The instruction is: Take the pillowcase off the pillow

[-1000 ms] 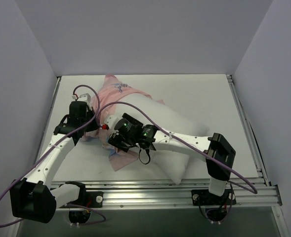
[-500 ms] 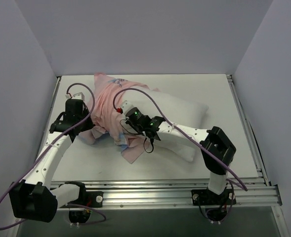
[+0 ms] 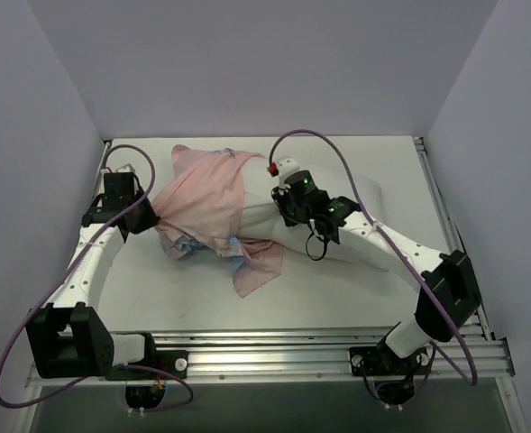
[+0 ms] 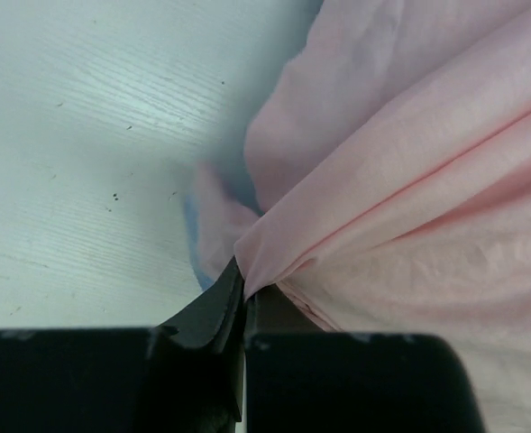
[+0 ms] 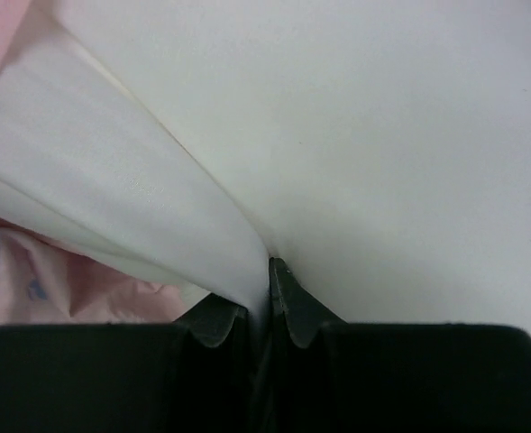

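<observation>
Pinching pillowcase (image 4: 400, 180) and pillow (image 5: 130, 198).

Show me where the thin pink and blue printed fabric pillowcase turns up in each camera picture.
Top external: the pillowcase lies bunched left of centre on the table.
Left wrist: it fills the right side, pinched in the left gripper at bottom centre.
Right wrist: a pink patch in the lower left corner.
Shared landmark: the plump white pillow, beside the cloth in the top and right wrist views; not in the left wrist view.

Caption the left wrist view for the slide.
Left gripper shut on a pinched fold of the pink pillowcase, white table alongside.
</observation>
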`<state>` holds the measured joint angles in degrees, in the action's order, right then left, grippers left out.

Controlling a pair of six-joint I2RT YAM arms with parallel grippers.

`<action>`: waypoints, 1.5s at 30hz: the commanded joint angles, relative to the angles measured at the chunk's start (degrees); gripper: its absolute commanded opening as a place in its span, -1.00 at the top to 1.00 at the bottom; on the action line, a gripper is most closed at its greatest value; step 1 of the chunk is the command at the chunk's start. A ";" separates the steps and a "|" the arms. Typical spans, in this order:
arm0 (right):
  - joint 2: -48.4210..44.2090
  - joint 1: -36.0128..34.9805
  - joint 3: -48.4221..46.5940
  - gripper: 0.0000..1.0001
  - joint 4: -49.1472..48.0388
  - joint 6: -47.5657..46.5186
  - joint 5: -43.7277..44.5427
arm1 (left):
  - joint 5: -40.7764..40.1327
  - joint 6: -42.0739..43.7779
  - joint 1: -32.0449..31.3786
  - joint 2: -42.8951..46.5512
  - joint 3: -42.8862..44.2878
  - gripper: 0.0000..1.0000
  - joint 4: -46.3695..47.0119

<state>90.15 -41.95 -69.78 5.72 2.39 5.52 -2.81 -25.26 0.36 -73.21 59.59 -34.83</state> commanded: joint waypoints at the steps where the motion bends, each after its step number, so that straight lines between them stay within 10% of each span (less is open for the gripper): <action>1: -6.47 8.98 2.45 1.00 13.44 0.77 10.56 | -11.34 2.49 4.12 -0.97 5.53 0.95 3.80; 30: -26.07 20.33 -8.52 1.00 24.61 6.66 -0.33 | -11.62 0.82 10.36 -20.92 15.90 0.95 7.76; 45: -10.71 20.60 -46.13 1.00 27.16 3.32 -6.50 | -2.66 2.58 9.75 -18.55 41.25 0.95 -2.34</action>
<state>75.57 -22.02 -111.04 41.39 7.16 -3.38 -10.31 -22.90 10.52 -94.52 90.83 -34.87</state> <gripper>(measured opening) 0.037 0.042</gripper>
